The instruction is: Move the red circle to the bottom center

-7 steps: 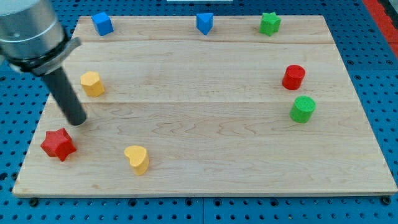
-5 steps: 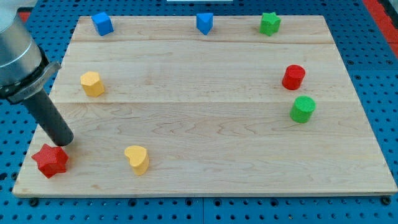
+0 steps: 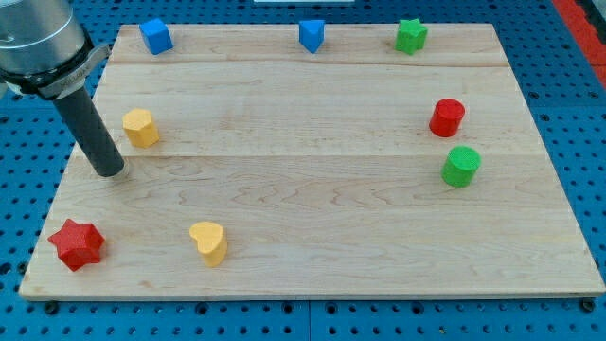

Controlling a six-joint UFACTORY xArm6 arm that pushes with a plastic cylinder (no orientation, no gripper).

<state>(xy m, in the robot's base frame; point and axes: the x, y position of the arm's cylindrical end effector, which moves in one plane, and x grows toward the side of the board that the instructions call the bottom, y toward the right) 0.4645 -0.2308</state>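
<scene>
The red circle stands near the board's right edge, just above a green circle. My tip rests on the wooden board at the view's left, far from the red circle. It sits just below and left of a yellow block and above a red star, touching neither.
A yellow heart lies at the lower left. Along the top edge stand a blue cube, a blue block and a green star. The board lies on a blue pegboard.
My tip went down-left and pushed the red star toward the bottom left corner, then moved back up toward the yellow block. The red circle has not moved.
</scene>
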